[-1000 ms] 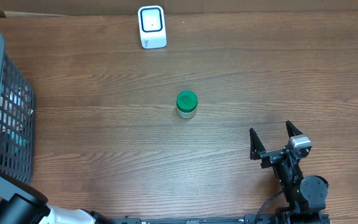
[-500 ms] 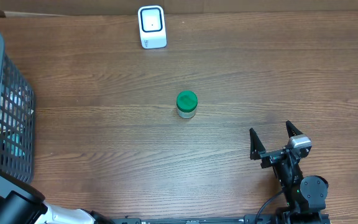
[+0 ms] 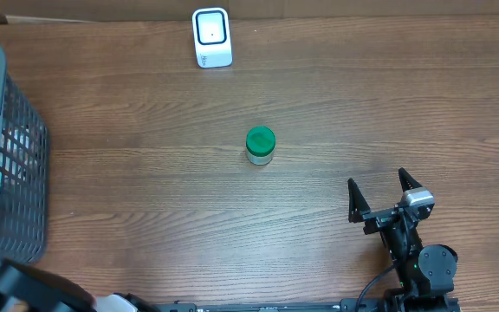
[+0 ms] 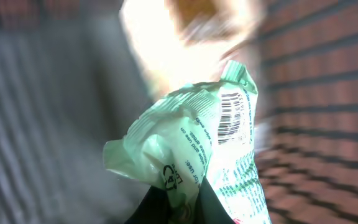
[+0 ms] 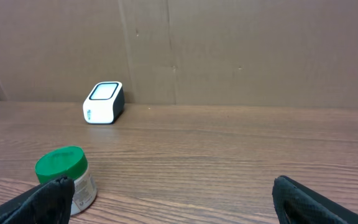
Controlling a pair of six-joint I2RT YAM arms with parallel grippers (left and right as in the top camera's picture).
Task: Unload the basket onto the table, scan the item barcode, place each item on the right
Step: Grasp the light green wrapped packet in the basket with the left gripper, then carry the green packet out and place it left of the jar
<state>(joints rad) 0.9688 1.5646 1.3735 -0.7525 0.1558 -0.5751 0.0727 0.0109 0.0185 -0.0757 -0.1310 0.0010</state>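
1. Your packet [image 4: 197, 143] is a pale green, crinkled plastic pouch. In the left wrist view it fills the middle of the frame.
2. A black barcode [image 4: 230, 118] sits on its upper right part and faces that camera. Beside it run lines of small green print, too blurred to read. Lower down, near a triangular mark, you can just make out "USE".
3. The packet stands up out of the left gripper [image 4: 178, 199]. Its long axis rises from the bottom of the frame and leans toward the upper right, where the top edge is crumpled.
4. Your left claw is clamped on the packet's lower end, with the dark fingers [image 4: 151, 208] pinching it from below.
5. Around the packet you see the grey barred walls of the basket [image 4: 36, 124], heavily blurred. A bright glare washes out whatever lies above it.
6. From overhead, the basket [image 3: 11, 173] stands at the table's [image 3: 145, 113] left edge. The left arm is a blur at the lower left corner, and you cannot pick out the packet there.
7. The white scanner [image 3: 211, 37] stands at the far edge, well apart from the basket.
8. A green-lidded jar [image 3: 260, 145] stands upright mid-table, between the scanner and your right arm.
9. The right gripper [image 3: 377, 179] sits low at the near right with its fingers spread wide, holding nothing.
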